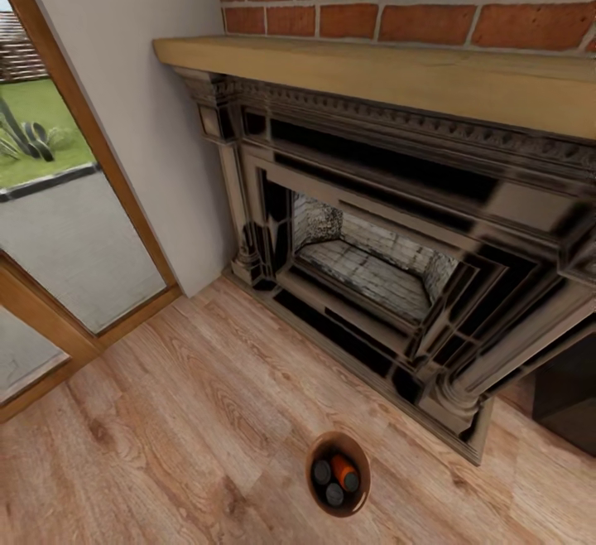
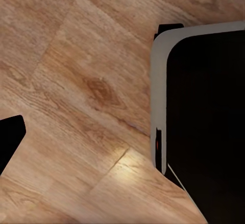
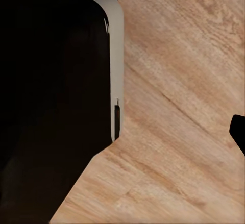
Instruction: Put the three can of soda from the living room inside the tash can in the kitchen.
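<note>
The pail (image 1: 338, 474) stands on the plank floor (image 1: 165, 412) before the fireplace (image 1: 397, 222), three cans (image 1: 334, 475) inside it. Glass doors (image 1: 58, 222) stand left. Gripper openings cannot be told from either wrist view.

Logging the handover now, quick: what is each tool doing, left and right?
Left tool: cannot be told; the left wrist view gives plank floor and a dark body edge.
Right tool: cannot be told; same sort of view.
</note>
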